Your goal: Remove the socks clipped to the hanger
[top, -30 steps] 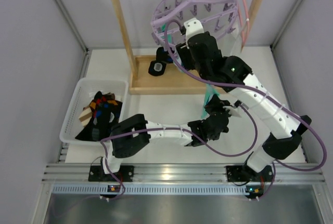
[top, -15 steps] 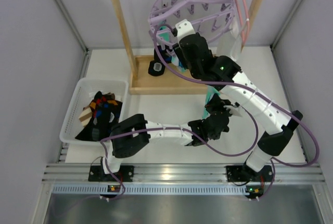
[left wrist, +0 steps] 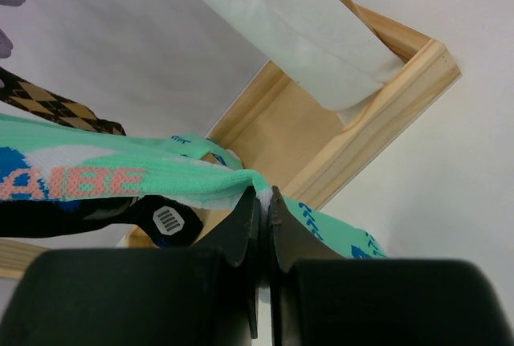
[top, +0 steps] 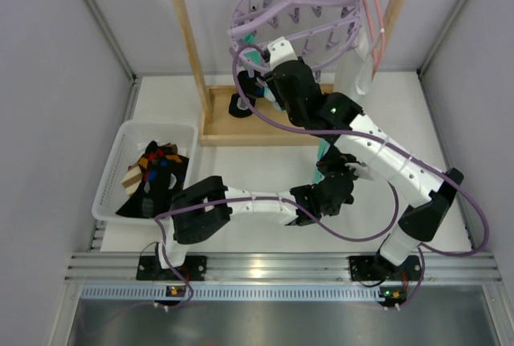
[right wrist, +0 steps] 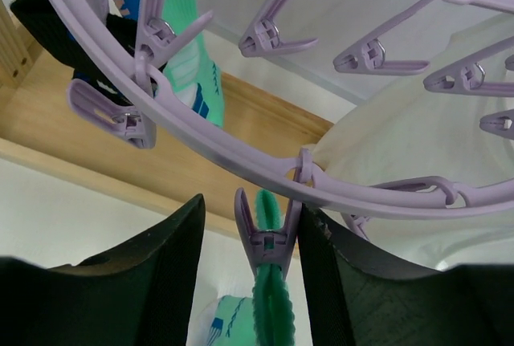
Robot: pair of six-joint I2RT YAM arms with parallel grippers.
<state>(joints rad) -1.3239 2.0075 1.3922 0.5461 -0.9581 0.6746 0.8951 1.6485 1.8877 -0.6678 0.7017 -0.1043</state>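
The lilac hanger (top: pixel 277 10) hangs from the top bar of a wooden stand (top: pixel 233 133). Right under its ring, the right gripper (right wrist: pixel 253 213) has its fingers spread, one on each side of a peg (right wrist: pixel 269 246) that bites the top of a green sock (right wrist: pixel 273 306). Another sock hangs from a peg further round the ring. Lower down, below the hanger, the left gripper (left wrist: pixel 263 197) has its fingers pressed together, pinching a fold of a mint-green sock (left wrist: pixel 120 169). A white garment (top: pixel 353 73) hangs just beside the hanger. Well to the left of the hanger, a white basket (top: pixel 120 141) holds loose socks (top: pixel 157 173).
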